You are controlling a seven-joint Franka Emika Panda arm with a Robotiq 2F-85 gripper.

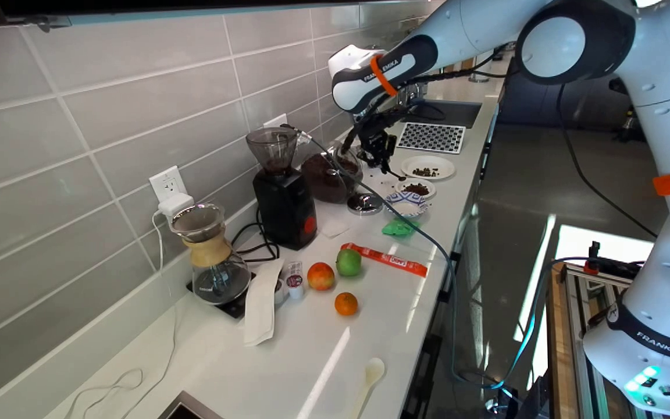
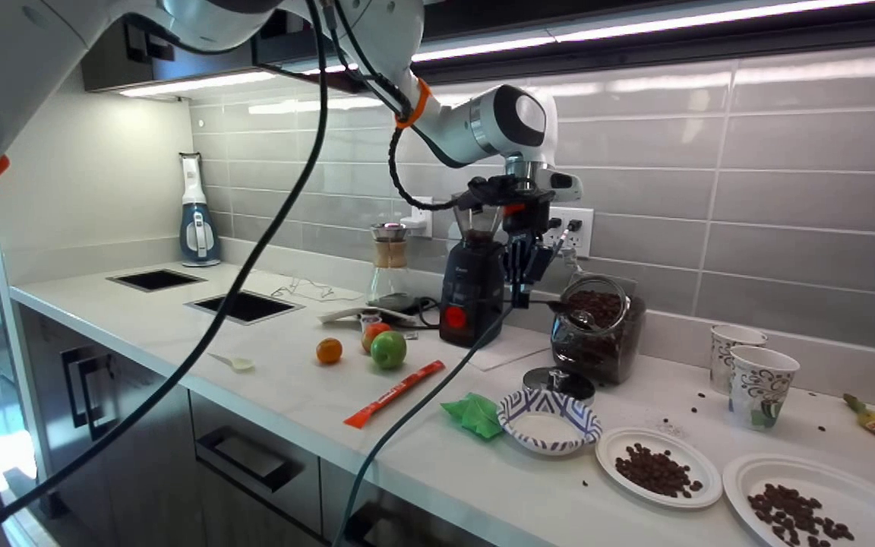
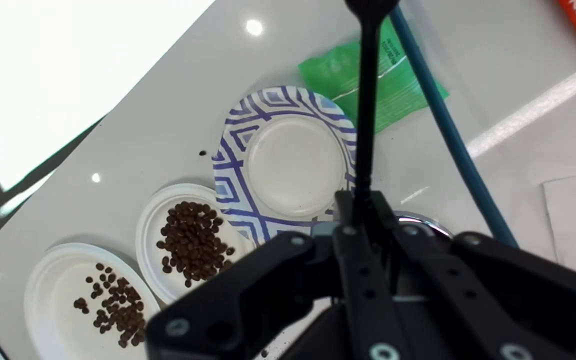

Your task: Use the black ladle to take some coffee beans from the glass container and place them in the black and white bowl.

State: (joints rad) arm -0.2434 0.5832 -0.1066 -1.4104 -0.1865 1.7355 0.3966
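Nearest in an exterior view, the counter's front edge (image 2: 270,418) is running diagonally, a strip of open surface separating it from the large plate (image 2: 870,501) and small plate (image 2: 606,456), both carrying loose beans (image 2: 654,472). Just beside the small plate, the patterned white bowl (image 2: 548,427) is sitting upright; a green packet (image 2: 474,415) is lying close by and a metal-knobbed lid (image 2: 574,386) is resting just behind, tightening the room. A blue cable (image 3: 452,127) is crossing above the packet.

Farther in, the gripper (image 3: 363,201) is hanging over the counter and clamping the black ladle (image 3: 367,110), its fingers (image 3: 344,205) pressing the handle from both sides. The handle is reaching the top of the wrist view, where its wide end is being cut off; whether it is loaded cannot be told. Behind the lid, the glass container (image 2: 620,353) is standing with its round mouth slanting forward, coffee beans (image 2: 595,302) showing inside. A black grinder (image 2: 475,285) is standing beside it, the tiled wall (image 2: 810,251) closing off the back.
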